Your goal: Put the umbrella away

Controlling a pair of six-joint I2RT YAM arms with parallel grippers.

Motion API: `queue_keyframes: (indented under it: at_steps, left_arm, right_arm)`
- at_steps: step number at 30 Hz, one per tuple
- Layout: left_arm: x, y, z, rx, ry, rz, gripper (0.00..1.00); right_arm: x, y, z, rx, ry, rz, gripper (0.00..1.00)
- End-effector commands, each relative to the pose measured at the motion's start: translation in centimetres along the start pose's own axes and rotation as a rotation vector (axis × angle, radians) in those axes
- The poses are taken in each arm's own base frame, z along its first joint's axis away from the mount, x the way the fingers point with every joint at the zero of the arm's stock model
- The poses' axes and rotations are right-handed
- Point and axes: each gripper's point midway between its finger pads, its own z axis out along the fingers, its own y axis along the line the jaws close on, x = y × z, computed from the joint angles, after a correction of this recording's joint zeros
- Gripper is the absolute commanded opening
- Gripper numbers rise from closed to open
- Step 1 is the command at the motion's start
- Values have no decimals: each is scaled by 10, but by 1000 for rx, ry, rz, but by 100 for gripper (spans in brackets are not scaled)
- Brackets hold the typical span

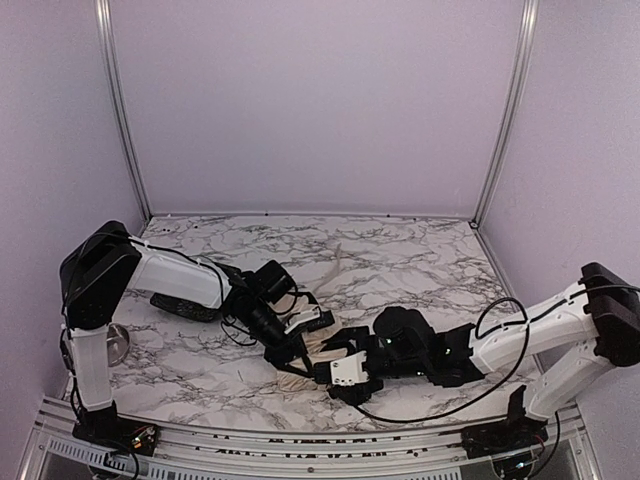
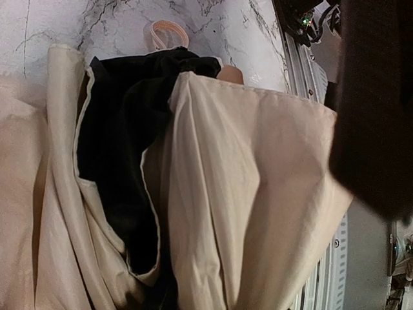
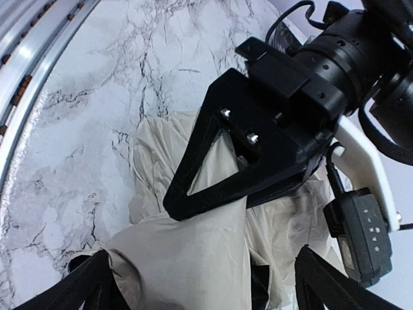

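The umbrella [image 1: 312,348] lies folded and crumpled near the table's front middle, cream-beige outside with black lining showing [image 2: 122,129]. Its small tan handle [image 2: 230,74] peeks out at the far end in the left wrist view. My left gripper [image 1: 293,348] sits on the fabric from the left; its black triangular finger [image 3: 213,171] pinches a fold, and fabric fills its own view. My right gripper [image 3: 201,261] is open, its fingers wide apart on either side of the beige fabric [image 3: 193,258]. The shaft is hidden.
A flat black object [image 1: 183,305] lies on the marble table [image 1: 420,250] behind the left arm. A round metal piece [image 1: 118,343] sits by the left base. A thin pale strip [image 1: 336,264] lies farther back. Metal rails [image 1: 300,450] run along the front edge.
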Motion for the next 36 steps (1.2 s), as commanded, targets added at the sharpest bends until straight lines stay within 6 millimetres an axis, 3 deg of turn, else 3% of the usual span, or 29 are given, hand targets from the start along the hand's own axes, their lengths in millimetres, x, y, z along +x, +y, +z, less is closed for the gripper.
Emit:
queue_keyframes:
  at_steps: [1,3,7,11,14,15,16,17,22,25,27,31,36]
  left_arm:
    - [57,3,14,30,170,-209,33]
    - [57,3,14,40,171,-211,33]
    - [53,-2,12,77,155,-185,36]
    - [44,-11,8,121,122,-139,42]
    - [28,-14,-3,123,65,-87,56]
    - [19,-12,-9,89,32,-60,62]
    - [11,-8,-16,37,-4,-43,75]
    - [0,-4,-24,-21,-57,-12,78]
    - [-41,-2,-86,-331,-391,193,87]
    - [-38,-21,-107,-441,-481,351,86]
    - [-29,-33,-103,-541,-449,489,83]
    - [-6,-62,-78,-633,-339,748,80]
    - [8,-59,-54,-721,-199,900,81]
  right_arm:
    - [3,-6,25,14,45,-108,96]
    - [11,3,36,-42,77,-113,94]
    - [46,16,54,-151,195,-23,84]
    - [68,20,58,-216,263,126,59]
    - [78,29,56,-270,314,200,44]
    - [81,34,55,-293,336,227,40]
    - [82,39,54,-317,353,259,37]
    - [83,44,52,-339,370,289,35]
    - [78,63,38,-467,397,477,28]
    - [73,73,27,-582,439,591,27]
    - [66,79,21,-681,455,702,27]
    - [53,85,13,-851,424,887,28]
    - [42,79,13,-970,327,1047,28]
